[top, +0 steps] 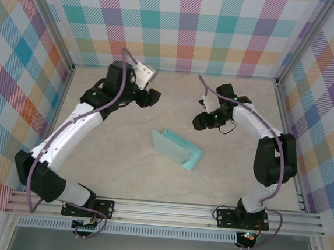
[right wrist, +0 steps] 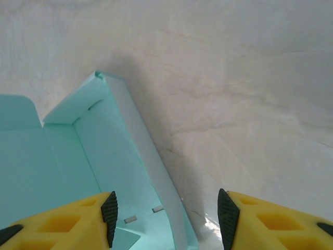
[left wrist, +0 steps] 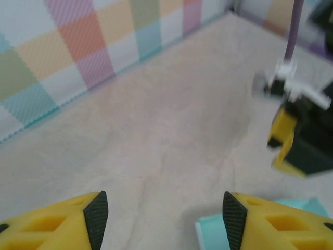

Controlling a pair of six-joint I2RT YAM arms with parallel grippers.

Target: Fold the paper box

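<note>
One box [top: 176,149] is lying on one table [top: 123,162]; two arms [top: 73,128] are hovering above, carrying two grippers: left gripper [left wrist: 164,213], right gripper [right wrist: 166,213].

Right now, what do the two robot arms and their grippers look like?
The left arm and the right arm have white shells with black joints, and black bases bolted to a metal rail. A purple cable runs along each. The left gripper and the right gripper have yellow fingers with cut-out hollows and black pads at the tips.
</note>
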